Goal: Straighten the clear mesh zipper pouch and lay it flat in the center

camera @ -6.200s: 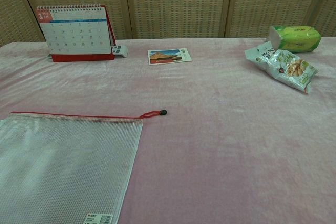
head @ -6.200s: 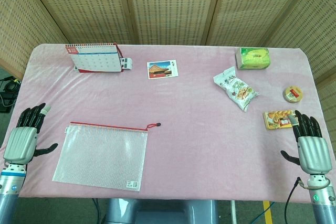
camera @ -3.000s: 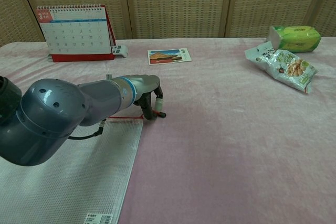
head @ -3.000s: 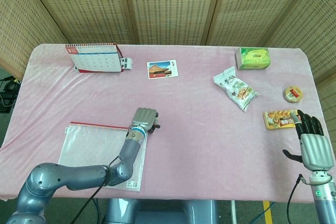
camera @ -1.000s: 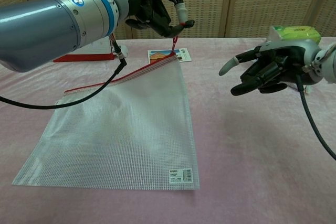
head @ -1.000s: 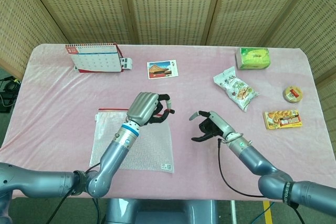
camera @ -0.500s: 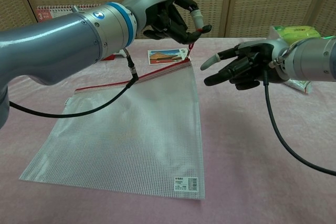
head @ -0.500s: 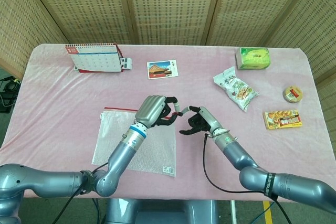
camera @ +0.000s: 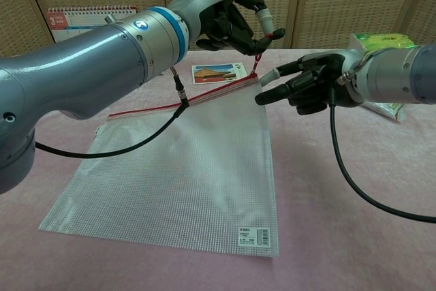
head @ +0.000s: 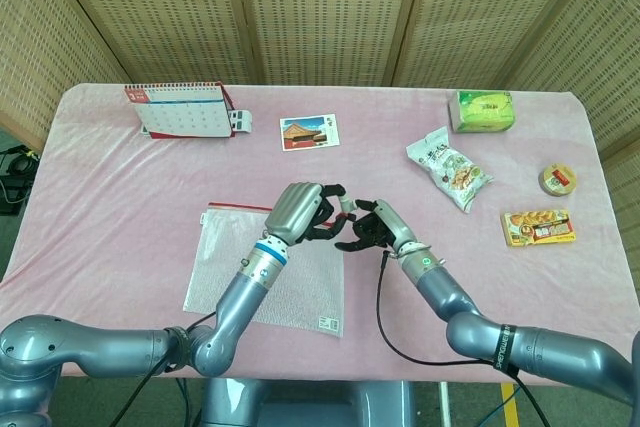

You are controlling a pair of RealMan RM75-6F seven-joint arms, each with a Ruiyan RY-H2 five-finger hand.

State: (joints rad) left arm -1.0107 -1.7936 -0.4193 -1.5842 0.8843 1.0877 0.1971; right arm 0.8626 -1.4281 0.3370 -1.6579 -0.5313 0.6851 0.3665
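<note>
The clear mesh zipper pouch [head: 265, 269] with a red zip edge lies left of the table's middle, its far right corner raised off the pink cloth. My left hand [head: 305, 212] holds that corner up, pinching the red zipper pull cord [camera: 261, 54] between thumb and finger; in the chest view the left hand [camera: 234, 20] is well above the table. My right hand [head: 376, 229] is just right of it, fingers apart and pointing at the raised corner. In the chest view the right hand [camera: 305, 84] holds nothing, and I cannot tell if a fingertip touches the mesh.
A desk calendar [head: 180, 109] stands at the back left, with a postcard [head: 309, 132] at the back middle. On the right lie a snack bag [head: 449, 168], a green tissue pack [head: 483, 111], a tape roll [head: 557, 180] and a biscuit pack [head: 538, 227].
My left hand came in from the table's edge, took the zipper pull, then lifted and dragged the pouch rightwards. My right hand swung in from the far right, close to the raised corner.
</note>
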